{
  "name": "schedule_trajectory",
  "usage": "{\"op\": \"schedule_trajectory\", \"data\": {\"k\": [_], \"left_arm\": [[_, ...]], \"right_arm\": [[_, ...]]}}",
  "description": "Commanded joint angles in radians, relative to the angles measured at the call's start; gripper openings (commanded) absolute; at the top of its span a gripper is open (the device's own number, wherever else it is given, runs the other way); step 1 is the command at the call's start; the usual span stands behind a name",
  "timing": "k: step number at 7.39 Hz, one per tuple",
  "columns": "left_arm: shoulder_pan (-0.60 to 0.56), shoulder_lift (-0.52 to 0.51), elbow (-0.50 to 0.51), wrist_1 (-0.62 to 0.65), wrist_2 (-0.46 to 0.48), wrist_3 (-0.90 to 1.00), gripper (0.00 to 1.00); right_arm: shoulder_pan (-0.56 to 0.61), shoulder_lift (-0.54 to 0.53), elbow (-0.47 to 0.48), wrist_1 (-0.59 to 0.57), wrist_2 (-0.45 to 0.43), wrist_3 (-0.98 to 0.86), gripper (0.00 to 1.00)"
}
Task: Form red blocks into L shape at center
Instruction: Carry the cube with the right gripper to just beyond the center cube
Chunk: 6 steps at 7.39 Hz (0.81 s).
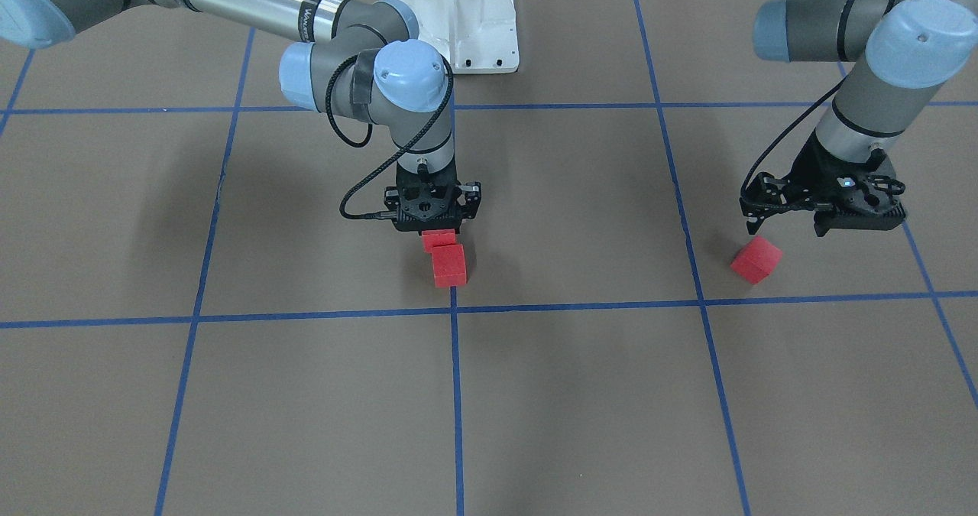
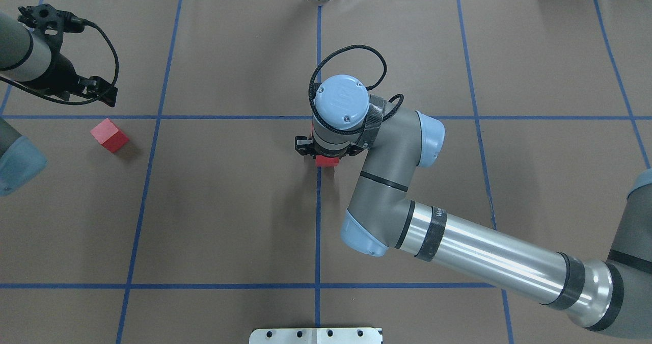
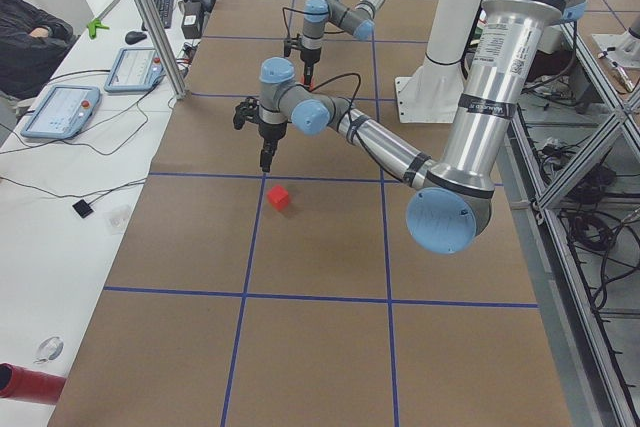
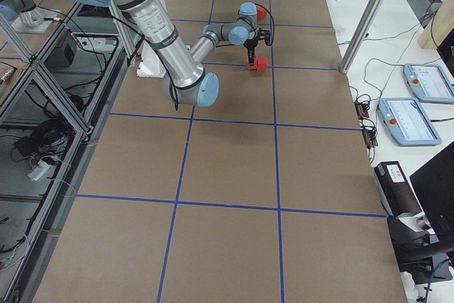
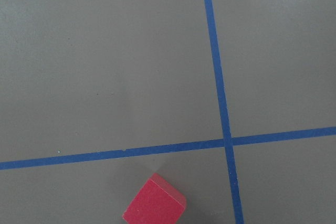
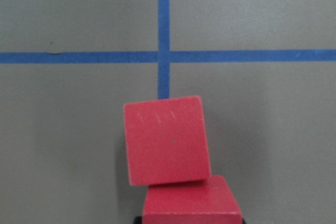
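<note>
The brown table point(image 1: 535, 409), ruled into squares by blue tape point(image 1: 456, 394), carries three red blocks.

The right arm point(image 1: 237, 0) reaches to the middle of the table and points its right gripper point(image 1: 433, 224) straight down. The left arm point(image 1: 879, 95) hangs over its own side, and the left gripper point(image 1: 785, 227) hovers above the surface with its fingers spread apart and nothing between them.

The first block point(image 1: 438, 239) sits directly under the right gripper, its top partly hidden by the gripper's body. The jaws are clamped on it.

The second block point(image 1: 449, 265) lies on the table just beyond the gripper, on the operators' side. It touches the first block and is turned slightly askew to it. Both blocks sit near the central tape line, close to a crossing.

The third block point(image 1: 756, 260) lies alone, well apart from the pair. It rests on the table near the left gripper, a little farther from the operators and clear of the fingers. In the left wrist view it shows only at the bottom edge.
</note>
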Motion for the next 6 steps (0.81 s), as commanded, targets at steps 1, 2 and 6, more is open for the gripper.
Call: {"op": "schedule_trajectory", "data": {"k": [1, 2, 6], "left_arm": [[0.001, 0.0, 0.001, -0.003, 0.0, -0.002, 1.0], [0.001, 0.0, 0.001, -0.005, 0.001, -0.002, 1.0], [0.001, 0.0, 0.001, -0.005, 0.0, 0.0, 1.0]], "right_arm": [[0.0, 0.018, -0.022, 0.009, -0.008, 0.001, 0.0], [0.0, 0.018, -0.026, 0.009, -0.008, 0.001, 0.0], [0.0, 0.018, -0.027, 0.012, -0.008, 0.009, 0.0]]}}
